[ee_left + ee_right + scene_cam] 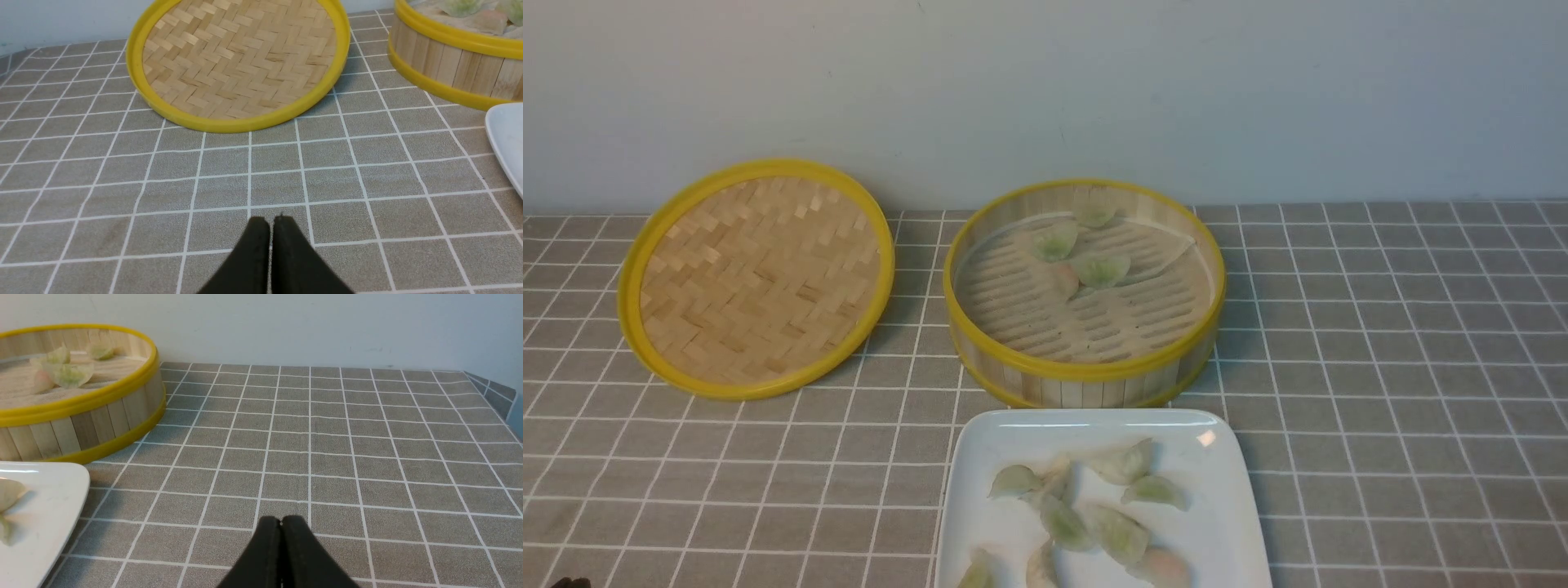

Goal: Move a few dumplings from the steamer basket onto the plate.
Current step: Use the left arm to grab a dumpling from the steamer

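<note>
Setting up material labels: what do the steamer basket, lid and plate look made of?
Steamer basket: upright pale slats, likely bamboo, matte; glossy yellow rims, possibly plastic.
Lid: woven herringbone strips, likely bamboo, matte, with the same yellow rim.
Plate: glossy white with sharp highlights, probably glazed ceramic.

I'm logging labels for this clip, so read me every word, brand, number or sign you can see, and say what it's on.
No readable text in any view.
The plate, steamer basket and woven lid are unmarked.
The checked tablecloth has only white grid lines.
The wall shows faint scuffs, but no writing.
</note>
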{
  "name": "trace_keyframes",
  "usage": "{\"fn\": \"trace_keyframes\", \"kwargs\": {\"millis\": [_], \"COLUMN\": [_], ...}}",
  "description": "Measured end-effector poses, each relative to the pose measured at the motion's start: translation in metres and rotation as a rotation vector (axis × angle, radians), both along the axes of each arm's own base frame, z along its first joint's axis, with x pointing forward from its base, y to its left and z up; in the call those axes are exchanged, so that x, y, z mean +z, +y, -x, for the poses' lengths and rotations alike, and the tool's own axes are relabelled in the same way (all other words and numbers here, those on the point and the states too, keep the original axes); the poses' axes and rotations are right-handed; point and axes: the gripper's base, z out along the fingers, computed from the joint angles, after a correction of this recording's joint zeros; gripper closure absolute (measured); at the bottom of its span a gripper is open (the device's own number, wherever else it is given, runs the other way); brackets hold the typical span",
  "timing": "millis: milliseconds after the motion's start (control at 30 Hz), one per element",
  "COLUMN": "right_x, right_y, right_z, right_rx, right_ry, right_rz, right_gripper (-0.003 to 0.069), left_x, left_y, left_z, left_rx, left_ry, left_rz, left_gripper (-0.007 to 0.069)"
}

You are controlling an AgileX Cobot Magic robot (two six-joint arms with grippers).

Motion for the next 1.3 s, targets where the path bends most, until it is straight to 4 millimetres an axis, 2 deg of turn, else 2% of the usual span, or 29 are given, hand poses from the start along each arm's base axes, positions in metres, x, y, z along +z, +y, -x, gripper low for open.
{"fn": "trace_keyframes", "kwargs": {"millis": [1167, 1300], "right_x": [0.0, 0.0029], "right_y": [0.0, 0.002], "right_z": [0.0, -0.0013], "right_rx": [0.0, 0.002], "right_ry": [0.0, -0.055], "right_rz": [0.0, -0.108], "right_gripper": [0.0673, 0.0673], "left_x": [0.0, 0.0021], "left_y": [0.0001, -0.0009], "left_z": [0.0, -0.0006], "left_rx": [0.0, 0.003], "left_ry": [0.0, -0.021], "left_rz": [-0.004, 0.044], "left_gripper": [0.0629, 0.0629]}}
